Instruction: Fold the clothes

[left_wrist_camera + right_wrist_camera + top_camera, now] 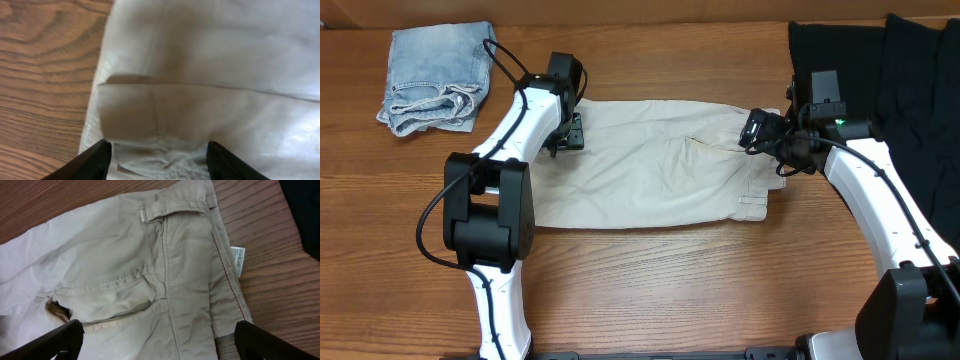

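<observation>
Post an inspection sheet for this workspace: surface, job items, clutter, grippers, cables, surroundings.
Surface: wooden table, brown wood grain.
Job's things: cream shorts spread flat mid-table, waistband toward the right arm; belt loop and care label showing.
Clutter: light-blue denim garment loosely folded far left; black garments far right.
Grippers: left gripper open over the shorts' leg hem; right gripper open over the pocket area.
Cables: black left-arm cable passes the denim's edge; black right-arm cable lies along the arm.
Surroundings: nothing seen.
</observation>
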`<action>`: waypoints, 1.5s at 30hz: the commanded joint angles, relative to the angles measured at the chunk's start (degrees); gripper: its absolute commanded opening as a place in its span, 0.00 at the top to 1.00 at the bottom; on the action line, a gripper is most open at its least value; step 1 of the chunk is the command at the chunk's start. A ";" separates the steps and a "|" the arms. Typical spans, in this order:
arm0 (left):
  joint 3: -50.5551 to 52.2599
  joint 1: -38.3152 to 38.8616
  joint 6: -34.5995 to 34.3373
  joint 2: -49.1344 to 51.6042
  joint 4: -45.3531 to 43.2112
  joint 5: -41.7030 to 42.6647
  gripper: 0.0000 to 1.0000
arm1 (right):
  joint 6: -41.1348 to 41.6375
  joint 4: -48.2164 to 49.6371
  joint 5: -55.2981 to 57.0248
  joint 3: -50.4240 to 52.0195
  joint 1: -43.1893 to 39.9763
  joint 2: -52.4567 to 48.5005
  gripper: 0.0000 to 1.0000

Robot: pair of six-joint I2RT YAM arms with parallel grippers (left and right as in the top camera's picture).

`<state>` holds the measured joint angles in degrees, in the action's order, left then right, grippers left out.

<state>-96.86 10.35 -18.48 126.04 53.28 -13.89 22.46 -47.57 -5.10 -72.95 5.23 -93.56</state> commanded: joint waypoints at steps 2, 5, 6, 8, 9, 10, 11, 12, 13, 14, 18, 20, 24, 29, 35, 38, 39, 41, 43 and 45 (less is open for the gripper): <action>0.50 -0.59 0.04 0.39 -1.01 -2.82 0.57 | -0.20 0.33 0.52 0.28 0.07 -0.28 0.00; 0.50 -0.57 -0.04 0.39 -1.90 -2.54 0.69 | -0.20 0.33 0.52 0.28 0.07 -0.28 0.00; 0.55 -0.57 -0.59 0.39 -1.99 -2.62 0.73 | -0.20 0.33 0.52 0.28 0.07 -0.28 0.00; 0.92 -0.57 -1.05 0.39 -2.34 -2.62 0.82 | -0.20 0.31 0.52 0.28 0.07 -0.28 0.00; 1.20 -0.57 -1.36 0.39 -2.43 -2.62 0.87 | -0.20 0.33 0.52 0.28 0.07 -0.28 0.00; 1.31 -0.59 -1.53 0.39 -2.43 -2.69 0.93 | -0.20 0.33 0.52 0.28 0.07 -0.28 0.00; 1.36 -0.63 -1.53 0.39 -2.47 -2.89 0.96 | -0.20 0.33 0.52 0.28 0.07 -0.28 0.00; 1.36 -0.63 -1.51 0.39 -2.62 -3.21 0.96 | -0.20 0.33 0.52 0.28 0.07 -0.28 0.00; 1.16 -0.66 -1.51 0.37 -2.78 -3.82 0.96 | -0.20 0.33 0.52 0.28 0.07 -0.28 0.00; 0.57 -0.70 -1.51 0.37 -2.47 -4.46 0.96 | -0.20 0.33 0.55 0.28 0.07 -0.28 0.00; -5.09 -0.70 -1.51 0.26 2.19 -4.72 0.96 | -0.20 0.57 0.55 0.28 0.07 -0.28 0.00; -10.62 -0.70 -1.46 0.15 5.97 -4.72 0.96 | -0.20 0.79 0.55 0.28 0.07 -0.35 0.00; -19.15 -0.57 -1.44 0.15 9.09 -4.68 0.96 | -0.17 0.79 2.03 0.28 0.07 -1.18 0.00; -19.28 -0.59 -1.22 0.66 2.08 -4.50 0.96 | 0.04 1.03 1.99 0.28 0.07 -2.82 0.00; -17.62 -0.59 -1.27 8.90 -10.27 -4.50 0.96 | 0.04 2.27 1.99 0.28 0.07 -5.64 0.00; -17.62 -0.59 -1.25 13.62 -13.66 -4.52 0.58 | 0.04 3.37 1.99 0.28 0.07 -5.90 0.00; -17.62 -0.59 -1.25 15.04 -14.08 -4.52 0.41 | 0.07 3.61 1.99 0.28 0.07 -5.90 0.00; -17.62 -0.59 -1.16 16.94 -13.97 -4.52 0.03 | 0.17 4.00 1.70 0.26 0.07 -5.90 0.02; -17.62 -0.59 -0.94 17.11 -12.68 -4.57 0.00 | 0.22 4.46 1.14 0.24 0.07 -5.90 0.05; -18.49 -0.83 1.22 16.22 -10.73 -4.74 0.00 | 0.22 4.90 1.14 0.20 0.07 -5.79 0.04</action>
<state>-115.52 10.07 -19.59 140.81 39.68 -18.37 22.52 -43.33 -4.08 -72.73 5.23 -99.42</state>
